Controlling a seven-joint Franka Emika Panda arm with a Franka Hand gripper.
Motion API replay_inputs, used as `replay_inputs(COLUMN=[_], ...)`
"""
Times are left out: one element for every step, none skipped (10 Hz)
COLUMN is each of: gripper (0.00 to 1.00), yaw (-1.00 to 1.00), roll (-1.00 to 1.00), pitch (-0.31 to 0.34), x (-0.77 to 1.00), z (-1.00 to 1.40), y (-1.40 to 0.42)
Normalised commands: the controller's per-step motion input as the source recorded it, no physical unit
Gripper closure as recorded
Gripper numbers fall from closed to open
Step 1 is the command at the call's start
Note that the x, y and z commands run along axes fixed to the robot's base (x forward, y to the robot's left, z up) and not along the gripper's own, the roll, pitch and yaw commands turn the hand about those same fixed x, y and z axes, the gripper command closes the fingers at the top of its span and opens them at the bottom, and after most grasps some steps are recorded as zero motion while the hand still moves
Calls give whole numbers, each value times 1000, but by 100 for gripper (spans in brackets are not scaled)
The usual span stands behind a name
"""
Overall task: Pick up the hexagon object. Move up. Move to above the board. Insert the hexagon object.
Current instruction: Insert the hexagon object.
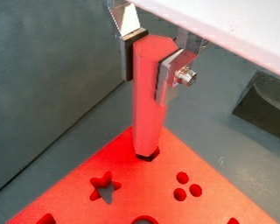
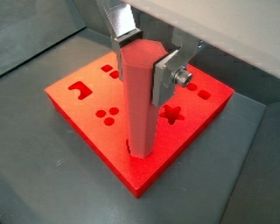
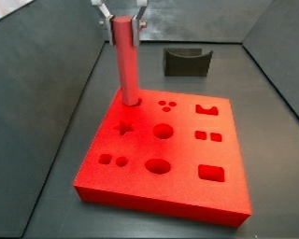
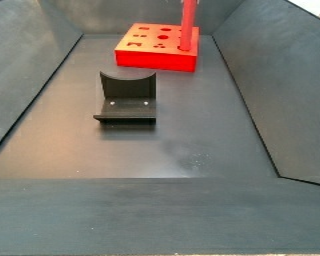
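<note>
The dark grey worktop [image 4: 163,140] is walled on its sides and carries everything in view. The board [image 3: 177,173] is the largest piece on it, a flat bright red slab lying toward one end of the worktop, with star, circle, square and oval recesses in rows across its top face; it shows whole in a side view [image 4: 156,48] and in a wrist view [image 2: 95,109]. The dark fixture [image 4: 127,98] stands on the worktop well apart from the board, nearer the middle in that side view, and behind the board near the end wall in a side view [image 3: 186,61].

The hexagon object [image 3: 124,65] stands upright at a corner of the board, its lower end just over a recess near that corner, as both wrist views show [image 1: 149,105] [image 2: 139,96]. In a side view only its lower part is seen, rising from the board's corner out of frame [image 4: 190,22].

The gripper [image 1: 150,45] is above the board's corner, with its jaws closed narrowly on the upper end of the rod: one silver plate presses one flat side, the other plate the opposite side, and the rod's top sits between them [image 2: 146,48]. In a side view the fingers [image 3: 105,16] straddle the rod's top.
</note>
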Motion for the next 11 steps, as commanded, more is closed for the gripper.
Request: replay_inputs(gripper=[100, 100, 100, 100, 100, 100, 100, 100, 100, 100, 100], yaw=[97, 43, 0, 0, 0, 0, 0, 0, 0, -26, 0], roll=[0, -21, -53, -33, 0, 57, 130, 167, 56, -61, 13], pitch=[-114, -146, -173, -146, -61, -11, 0, -29, -146, -187, -1], x=[140, 157, 146, 111, 46, 20, 11, 0, 0, 0, 0], z=[-146, -94, -106, -169, -283, -397, -543, -666, -549, -234, 0], y=[-126, -126, -80, -34, -17, -34, -63, -57, 0, 34, -3])
